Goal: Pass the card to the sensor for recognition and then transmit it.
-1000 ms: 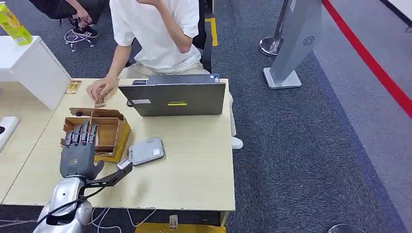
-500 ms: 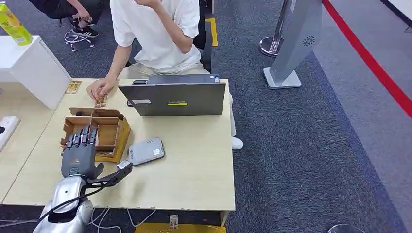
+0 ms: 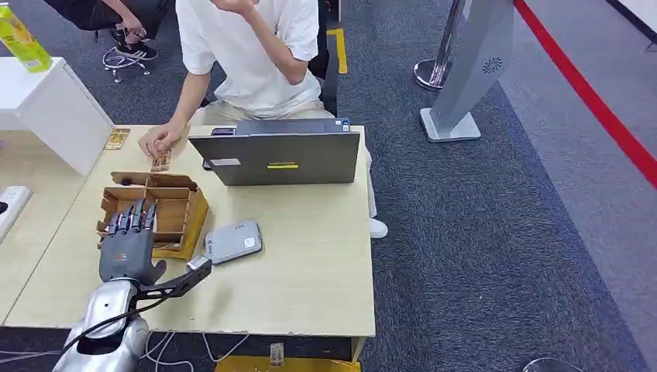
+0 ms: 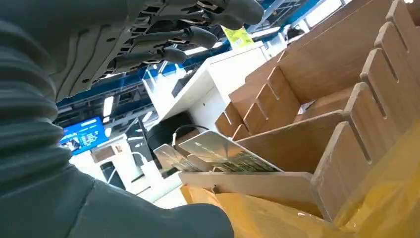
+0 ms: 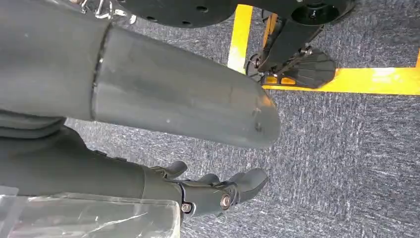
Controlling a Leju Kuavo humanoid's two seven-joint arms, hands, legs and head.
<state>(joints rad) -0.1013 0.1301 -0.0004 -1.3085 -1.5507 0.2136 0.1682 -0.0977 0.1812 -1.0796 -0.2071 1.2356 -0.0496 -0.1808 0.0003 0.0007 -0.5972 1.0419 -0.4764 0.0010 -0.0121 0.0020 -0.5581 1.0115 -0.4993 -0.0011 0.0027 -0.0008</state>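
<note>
- Two hands are reporting to you: the left hand (image 3: 126,246) is hovering over the near end of the wooden card box (image 3: 183,208), fingers (image 3: 132,217) stretched forward side by side and slightly apart, gripping nothing.
- You are seeing the same left hand (image 4: 74,59) in the left wrist view, its dark fingers (image 4: 188,35) reaching out above the slotted wooden dividers (image 4: 346,114), apart from them.
- You are finding the cards (image 4: 223,151) standing tilted in one compartment of the box, leaning between the dividers; the fingers are not touching them.
- You are looking at the right hand (image 5: 218,191) hanging beside the body above the grey carpet (image 5: 346,148), fingers loosely curled and holding nothing that you can make out.
- You are seeing the grey sensor (image 3: 232,241) lying flat on the table (image 3: 310,263), just beside the box on its right and near the left hand's thumb.
- You are facing a person in a white shirt (image 3: 248,46) sitting across the table behind an open laptop (image 3: 276,157), one hand (image 3: 159,141) resting on the tabletop by a small card (image 3: 160,163) near the far end of the box.
- You are also seeing another card (image 3: 117,139) lying at the far left corner of the table, next to a white cabinet (image 3: 54,108).
</note>
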